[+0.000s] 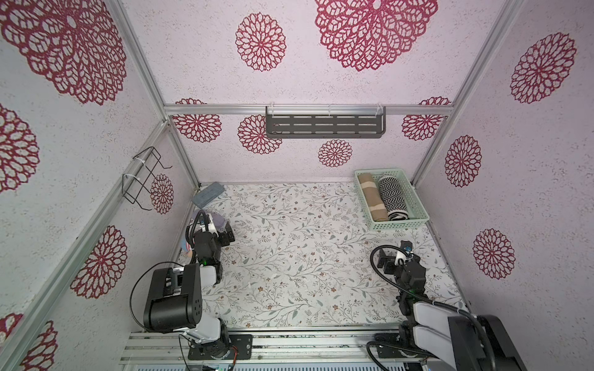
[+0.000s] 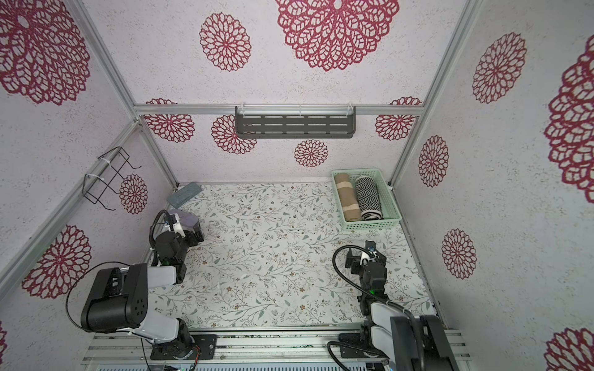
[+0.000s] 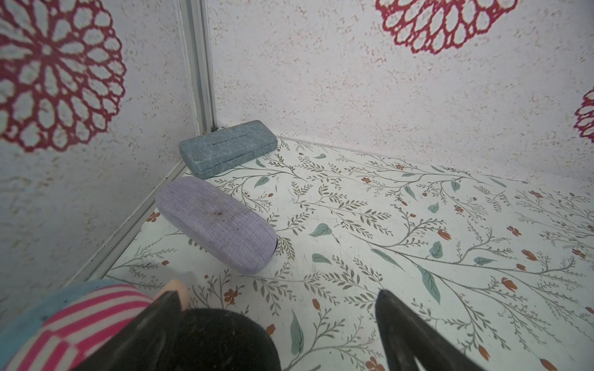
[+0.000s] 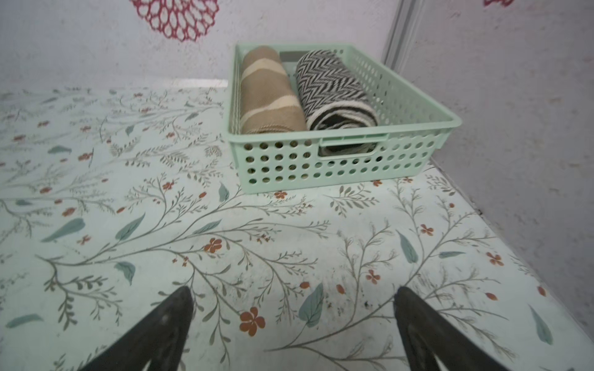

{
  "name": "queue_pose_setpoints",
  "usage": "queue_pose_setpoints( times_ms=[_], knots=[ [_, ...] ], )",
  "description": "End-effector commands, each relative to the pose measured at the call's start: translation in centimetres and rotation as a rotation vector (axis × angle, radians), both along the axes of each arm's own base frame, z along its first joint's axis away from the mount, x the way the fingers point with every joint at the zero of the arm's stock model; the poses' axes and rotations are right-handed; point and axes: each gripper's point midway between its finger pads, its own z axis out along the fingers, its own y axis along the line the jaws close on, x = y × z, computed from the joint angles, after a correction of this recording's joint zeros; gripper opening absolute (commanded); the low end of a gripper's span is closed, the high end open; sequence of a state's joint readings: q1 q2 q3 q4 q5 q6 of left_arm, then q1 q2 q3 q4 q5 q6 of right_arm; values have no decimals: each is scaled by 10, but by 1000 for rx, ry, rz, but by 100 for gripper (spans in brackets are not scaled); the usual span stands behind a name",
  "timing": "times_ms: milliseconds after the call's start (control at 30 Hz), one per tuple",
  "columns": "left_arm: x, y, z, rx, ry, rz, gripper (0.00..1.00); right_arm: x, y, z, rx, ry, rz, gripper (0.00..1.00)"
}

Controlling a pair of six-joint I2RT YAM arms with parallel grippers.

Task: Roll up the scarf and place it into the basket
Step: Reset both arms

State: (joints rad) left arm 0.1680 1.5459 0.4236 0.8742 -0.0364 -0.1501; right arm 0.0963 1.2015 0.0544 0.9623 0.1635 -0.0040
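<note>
One basket (image 4: 347, 160) holds two rolled scarves: one tan scarf (image 4: 271, 93) and one zigzag scarf (image 4: 331, 86). Two glasses cases lie in the far corner: one grey case (image 3: 227, 147) and one lilac case (image 3: 217, 225). One striped toy (image 3: 80, 314) shows only in part. The walls carry one shelf (image 1: 324, 126) and one wire rack (image 1: 141, 180). There are two grippers: the left gripper (image 3: 278, 292) and the right gripper (image 4: 294, 289).

Lab booth: aluminium frame (image 1: 225, 110), wallpapered walls (image 1: 199, 64).

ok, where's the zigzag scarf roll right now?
The zigzag roll lies in the mint basket, far right corner in both top views, beside the tan roll.
</note>
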Motion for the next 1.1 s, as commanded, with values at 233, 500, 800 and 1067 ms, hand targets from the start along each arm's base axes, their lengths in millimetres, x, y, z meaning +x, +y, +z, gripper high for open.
queue_pose_setpoints(
  times_ms=[233, 500, 800, 1067],
  knots=[
    [0, -1, -3, 13, 15, 0, 97, 48, -4, 41, -72, -165, -61, 99],
    [0, -1, -3, 14, 14, -1, 97, 56, -44, 24, 6, -117, -250, 99],
    [0, -1, -3, 19, 16, 4, 97, 66, -17, 21, 52, -93, -11, 99],
    [0, -1, -3, 20, 15, 7, 97, 65, -18, 22, 49, -93, -14, 99]
  ],
)
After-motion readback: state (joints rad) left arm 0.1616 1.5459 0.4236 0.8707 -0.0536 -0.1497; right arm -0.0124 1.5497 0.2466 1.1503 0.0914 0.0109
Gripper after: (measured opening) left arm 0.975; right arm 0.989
